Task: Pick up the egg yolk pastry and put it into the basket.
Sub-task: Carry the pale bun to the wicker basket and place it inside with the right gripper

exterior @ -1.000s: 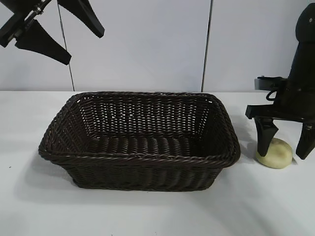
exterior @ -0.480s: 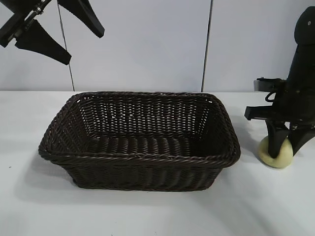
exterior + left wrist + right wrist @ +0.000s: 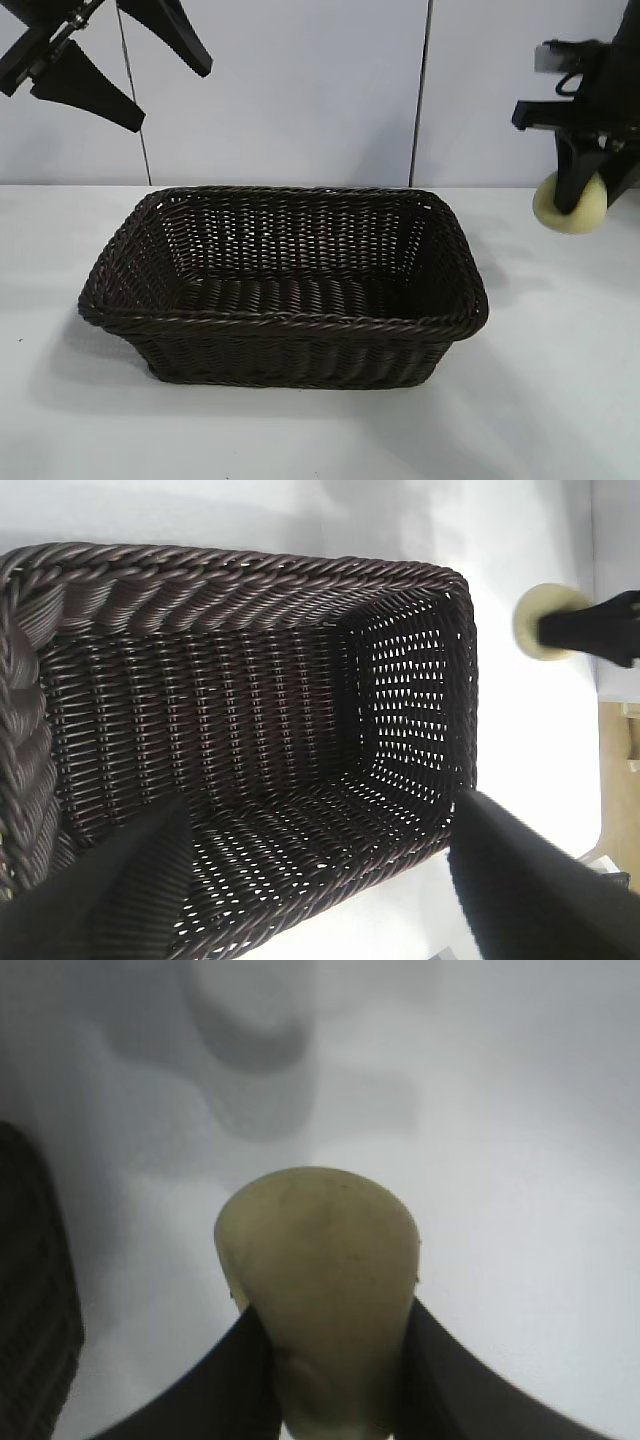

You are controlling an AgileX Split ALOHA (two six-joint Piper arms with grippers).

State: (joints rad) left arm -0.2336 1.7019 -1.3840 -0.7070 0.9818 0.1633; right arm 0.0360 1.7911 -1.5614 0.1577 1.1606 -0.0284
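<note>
The egg yolk pastry (image 3: 550, 206), a small pale-yellow bun, hangs in the air at the far right, above the table and right of the basket (image 3: 280, 318). My right gripper (image 3: 580, 203) is shut on it, its black fingers pressing both sides. In the right wrist view the pastry (image 3: 320, 1250) bulges out between the right gripper (image 3: 333, 1310) fingers. The dark brown wicker basket stands mid-table and nothing shows inside it (image 3: 250, 575). My left gripper (image 3: 174, 98) is parked high at the upper left, open, looking down into the basket (image 3: 325, 810). The left wrist view also shows the pastry (image 3: 532, 620) beyond the basket's far end.
White tabletop (image 3: 540, 400) surrounds the basket, with a pale panelled wall behind. In the left wrist view the table's edge (image 3: 600, 780) runs past the basket's far end.
The right gripper closed on the pastry on the table, then rose with it well above the tabletop. The left arm has not moved.
</note>
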